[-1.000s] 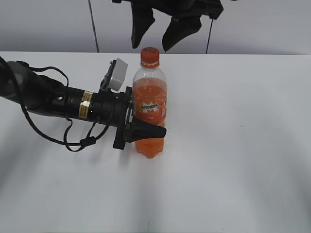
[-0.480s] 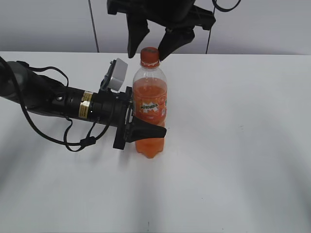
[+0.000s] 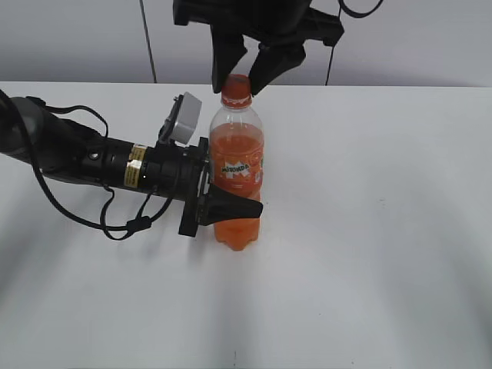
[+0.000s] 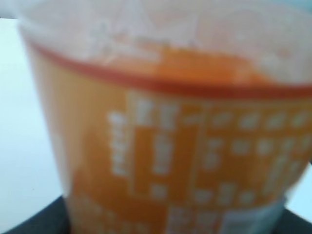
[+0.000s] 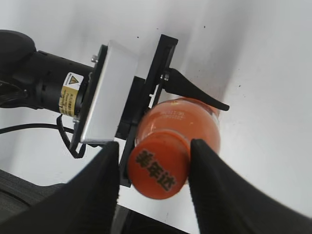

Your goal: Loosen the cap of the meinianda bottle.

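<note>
The meinianda bottle is held upright on the table by the left gripper. The right gripper has been lowered since a second ago, fingers straddling the cap, not yet closed; gripping is judged imminent.

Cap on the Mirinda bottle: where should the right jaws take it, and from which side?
Grip the cap on its round side wall, coming straight down from above. The bottle stands upright, its body held by the left gripper, so only the top is free. The right gripper already straddles the cap, jaws open either side.
</note>
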